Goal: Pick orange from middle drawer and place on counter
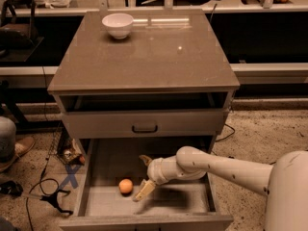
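The orange (126,186) lies on the pale floor of the open middle drawer (185,202), left of centre. My gripper (144,175) is inside the drawer just right of the orange, a little apart from it. It is open and empty, with one pale finger (144,191) low beside the orange and the other further back. The white arm reaches in from the lower right. The counter (159,61) is the glossy grey-brown top of the cabinet above.
A white bowl (118,24) stands at the counter's back left. A shallow drawer front with a black handle (144,128) sits above the open drawer. Cables and clutter (53,196) lie on the floor at the left.
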Controlling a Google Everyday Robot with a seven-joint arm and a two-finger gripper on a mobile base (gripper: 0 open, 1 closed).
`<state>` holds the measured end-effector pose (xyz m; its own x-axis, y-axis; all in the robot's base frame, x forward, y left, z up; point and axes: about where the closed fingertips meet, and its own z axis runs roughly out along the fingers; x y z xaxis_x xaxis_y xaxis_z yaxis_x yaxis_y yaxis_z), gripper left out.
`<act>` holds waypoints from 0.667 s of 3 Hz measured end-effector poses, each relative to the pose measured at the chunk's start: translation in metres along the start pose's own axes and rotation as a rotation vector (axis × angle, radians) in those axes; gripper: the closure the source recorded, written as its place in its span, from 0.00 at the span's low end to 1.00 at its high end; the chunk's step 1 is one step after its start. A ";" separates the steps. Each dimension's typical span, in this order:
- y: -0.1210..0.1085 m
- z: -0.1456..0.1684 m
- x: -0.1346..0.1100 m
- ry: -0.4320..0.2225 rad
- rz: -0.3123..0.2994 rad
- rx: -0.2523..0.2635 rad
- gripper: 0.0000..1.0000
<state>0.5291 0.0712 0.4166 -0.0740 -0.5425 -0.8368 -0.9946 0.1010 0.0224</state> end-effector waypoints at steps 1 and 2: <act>0.005 0.022 0.001 0.003 -0.025 -0.004 0.00; 0.012 0.040 0.002 0.021 -0.055 -0.012 0.00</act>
<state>0.5201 0.1049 0.3932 -0.0206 -0.5644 -0.8252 -0.9980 0.0608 -0.0167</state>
